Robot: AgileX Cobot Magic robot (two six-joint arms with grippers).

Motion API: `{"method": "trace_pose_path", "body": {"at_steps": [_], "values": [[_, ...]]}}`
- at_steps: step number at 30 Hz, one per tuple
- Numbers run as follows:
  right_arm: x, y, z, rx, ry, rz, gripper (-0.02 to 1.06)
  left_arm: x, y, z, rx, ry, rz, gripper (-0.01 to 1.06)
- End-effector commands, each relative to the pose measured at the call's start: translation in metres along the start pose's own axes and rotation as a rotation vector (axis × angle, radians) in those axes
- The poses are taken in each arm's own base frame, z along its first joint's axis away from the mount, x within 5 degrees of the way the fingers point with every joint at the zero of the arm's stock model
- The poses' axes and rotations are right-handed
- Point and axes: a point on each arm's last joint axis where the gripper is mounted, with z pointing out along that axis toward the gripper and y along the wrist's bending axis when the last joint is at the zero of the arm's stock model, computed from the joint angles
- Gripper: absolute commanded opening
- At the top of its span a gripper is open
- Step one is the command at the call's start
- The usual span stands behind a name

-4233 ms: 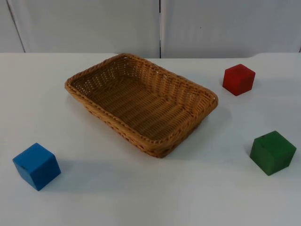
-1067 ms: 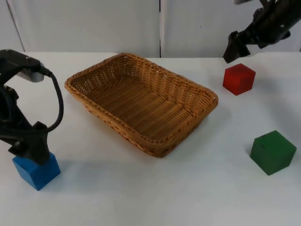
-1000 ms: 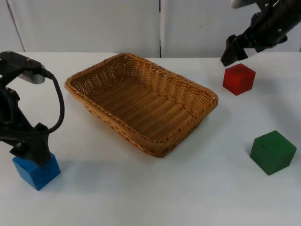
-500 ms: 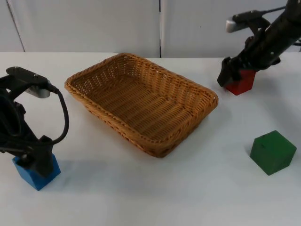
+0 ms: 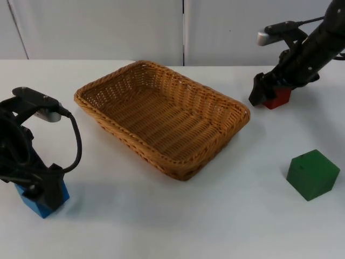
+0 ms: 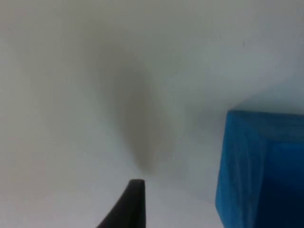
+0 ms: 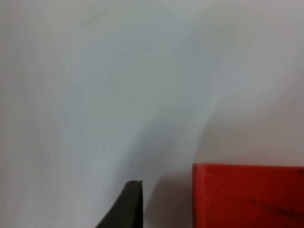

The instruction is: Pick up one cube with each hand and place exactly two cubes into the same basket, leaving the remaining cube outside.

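Note:
A blue cube (image 5: 39, 204) sits at the table's front left, with my left gripper (image 5: 44, 189) lowered over it and covering most of it. In the left wrist view a black fingertip (image 6: 133, 204) stands apart from the blue cube (image 6: 261, 166), so the gripper is open. At the back right, my right gripper (image 5: 266, 91) is down over the red cube (image 5: 278, 99). Its fingertip (image 7: 130, 204) also stands clear of the red cube (image 7: 247, 194), so this gripper is open too. A green cube (image 5: 312, 174) stands alone at the front right.
A brown wicker basket (image 5: 243, 112) lies empty in the middle of the white table, turned at an angle between the two arms. The grey partition wall closes off the far edge.
Both arms came into view and descended. The left gripper sank over the blue cube. The right gripper moved down and left from out of view onto the red cube. No cube has moved.

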Motion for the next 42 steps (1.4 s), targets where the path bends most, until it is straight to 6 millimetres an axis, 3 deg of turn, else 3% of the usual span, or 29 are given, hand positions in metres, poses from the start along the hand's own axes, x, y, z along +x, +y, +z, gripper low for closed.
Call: {"method": "trace_pose_path", "body": {"at_steps": [1,6,9,11,14,15,19,20,24,26,32,36,37,40,42], "values": [[-0.004,0.003,-0.002,-0.002,-0.005,-0.016,0.96,-0.002,0.000,0.000,-0.003,-0.012,-0.004,1.05],[-0.003,0.004,-0.002,-0.005,-0.002,-0.016,0.96,-0.003,0.000,0.000,-0.005,-0.016,-0.004,1.01],[-0.003,0.004,-0.002,-0.006,0.000,-0.016,0.95,-0.003,0.000,0.000,-0.003,-0.017,-0.008,0.85],[-0.003,0.004,-0.002,-0.006,0.000,-0.016,0.94,-0.003,0.000,0.000,-0.003,-0.017,-0.008,0.80],[-0.003,0.004,-0.002,-0.006,0.000,-0.016,0.79,-0.003,0.000,0.000,-0.003,-0.017,-0.008,0.66],[-0.003,0.004,-0.002,-0.006,0.000,-0.016,0.79,-0.003,0.000,0.000,-0.003,-0.017,-0.008,0.66],[-0.004,0.004,-0.004,-0.005,-0.004,-0.017,0.41,-0.003,0.000,0.000,-0.003,-0.017,-0.008,0.39],[-0.004,0.004,-0.004,-0.005,-0.004,-0.017,0.41,-0.003,0.000,0.000,-0.003,-0.017,-0.008,0.39],[-0.011,0.004,-0.014,0.002,-0.023,-0.021,0.00,-0.003,-0.001,-0.001,0.000,-0.014,-0.010,0.05],[-0.015,0.004,-0.021,0.007,-0.035,-0.024,0.00,-0.003,-0.001,-0.001,0.001,-0.014,-0.012,0.00],[-0.034,0.006,-0.059,0.016,-0.082,-0.043,0.00,-0.002,-0.002,-0.006,0.007,-0.010,-0.051,0.00],[-0.052,0.010,-0.100,0.028,-0.133,-0.062,0.00,-0.004,-0.003,-0.026,-0.001,-0.043,-0.066,0.00],[-0.052,0.010,-0.100,0.028,-0.133,-0.062,0.00,-0.004,-0.003,-0.026,-0.001,-0.043,-0.066,0.00],[-0.063,0.013,-0.132,0.043,-0.180,-0.077,0.00,-0.004,-0.005,-0.046,-0.010,-0.080,-0.075,0.00],[-0.066,0.014,-0.141,0.045,-0.189,-0.081,0.00,-0.004,-0.006,-0.054,-0.013,-0.093,-0.078,0.00]]}}
